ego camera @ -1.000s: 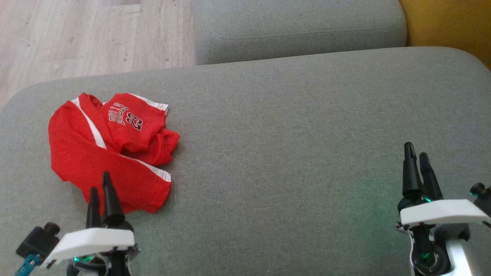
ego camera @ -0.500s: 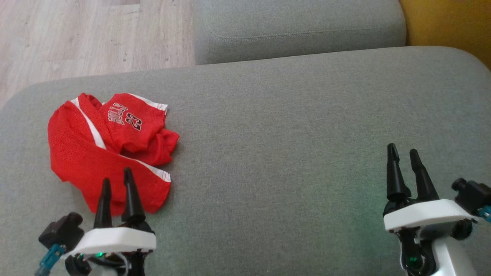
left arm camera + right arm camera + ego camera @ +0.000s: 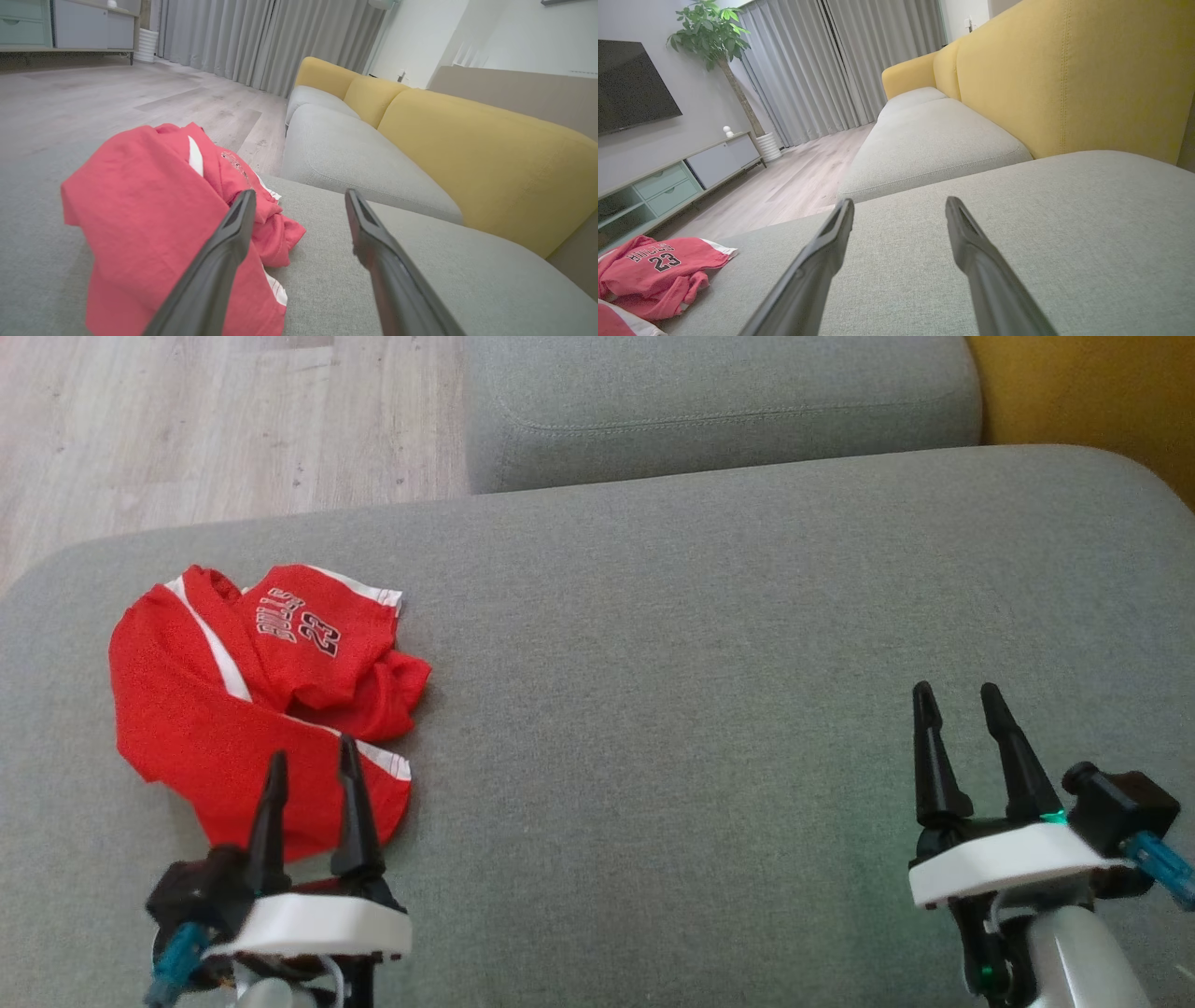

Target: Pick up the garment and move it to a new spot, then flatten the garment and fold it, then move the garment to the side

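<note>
Just ahead of the left gripper (image 3: 312, 749), spread wide and empty, lies the garment (image 3: 187, 709); seemingly untouched.

garment (image 3: 177, 709): red; white stripes; black lettering and "23".
sofa seat (image 3: 700, 663): plain grey weave.
sofa back (image 3: 467, 154): plain mustard yellow.
floor (image 3: 187, 420): pale grey-beige wood grain.
curtains (image 3: 831, 70): grey, vertical pleats.
left claw (image 3: 312, 748): black fingers, white base.
right claw (image 3: 955, 687): black fingers, white base, small green light.
plant (image 3: 710, 28): green leaves.
television (image 3: 630, 84): black.
</note>
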### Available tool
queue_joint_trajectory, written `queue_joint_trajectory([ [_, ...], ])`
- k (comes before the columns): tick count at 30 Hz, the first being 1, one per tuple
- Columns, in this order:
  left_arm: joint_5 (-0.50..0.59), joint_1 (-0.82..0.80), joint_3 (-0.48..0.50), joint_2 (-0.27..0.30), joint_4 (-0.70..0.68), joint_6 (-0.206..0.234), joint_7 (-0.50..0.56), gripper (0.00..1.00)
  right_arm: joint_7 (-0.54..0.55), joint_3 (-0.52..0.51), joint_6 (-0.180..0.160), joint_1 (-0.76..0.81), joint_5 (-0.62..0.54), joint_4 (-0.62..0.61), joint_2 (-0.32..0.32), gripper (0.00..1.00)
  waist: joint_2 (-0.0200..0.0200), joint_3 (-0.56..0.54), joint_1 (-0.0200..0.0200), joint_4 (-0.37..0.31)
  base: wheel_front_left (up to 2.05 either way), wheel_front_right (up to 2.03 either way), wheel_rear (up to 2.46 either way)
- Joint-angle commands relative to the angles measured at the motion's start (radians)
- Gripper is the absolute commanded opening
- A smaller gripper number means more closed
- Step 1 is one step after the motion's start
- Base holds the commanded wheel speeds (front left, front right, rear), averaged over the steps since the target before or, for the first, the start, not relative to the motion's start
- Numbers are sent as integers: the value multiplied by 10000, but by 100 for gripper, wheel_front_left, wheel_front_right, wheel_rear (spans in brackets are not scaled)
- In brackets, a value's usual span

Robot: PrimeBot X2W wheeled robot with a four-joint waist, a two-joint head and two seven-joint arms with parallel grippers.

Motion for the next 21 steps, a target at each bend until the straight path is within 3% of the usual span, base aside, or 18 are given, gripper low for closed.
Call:
queue_joint_trajectory([
  [1, 359, -538, 88, 188, -433, 116, -124, 100, -146, 222, -5, -480, -378, -439, -81, 100, 0, -2, 0, -5, 0, 0, 0],
  [15, 2341, -717, -1105, 815, -444, 707, -569, 100, -588, 530, -6, -541, -2618, -808, -89, 100, 0, -28, 0, -44, 0, 0, 0],
  [21, 3021, -840, -1607, 975, -513, 1067, -748, 100, -765, 686, -6, -517, -2512, -1020, -92, 100, 0, -37, 0, -40, 0, 0, 0],
])
